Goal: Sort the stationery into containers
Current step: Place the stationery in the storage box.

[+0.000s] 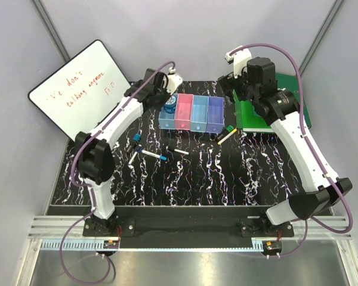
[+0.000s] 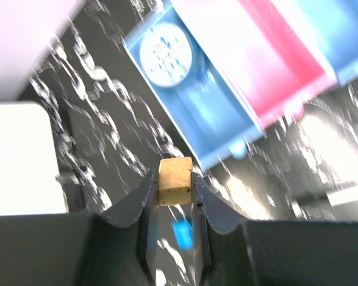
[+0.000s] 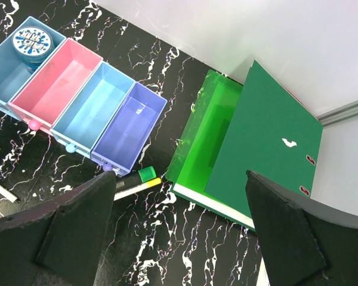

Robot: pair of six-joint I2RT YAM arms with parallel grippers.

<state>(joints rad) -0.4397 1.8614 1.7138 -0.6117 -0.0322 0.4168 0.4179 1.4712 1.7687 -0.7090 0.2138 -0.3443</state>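
Left gripper (image 2: 176,189) pinches a small tan block (image 2: 175,177) between its fingers, close beside the blue end of the four-bin row (image 1: 201,113). A round blue roll (image 3: 33,43) lies inside that blue bin. The right gripper (image 3: 179,229) hangs with jaws spread wide near the row's purple end, where a green-capped marker (image 3: 144,174) lies just in front.

I find open tabletop (image 1: 215,179) near the bins (image 1: 191,126), crossed only by loose markers (image 1: 150,154); the whiteboard (image 1: 77,89) blocks far left, binders (image 1: 250,118) far right.
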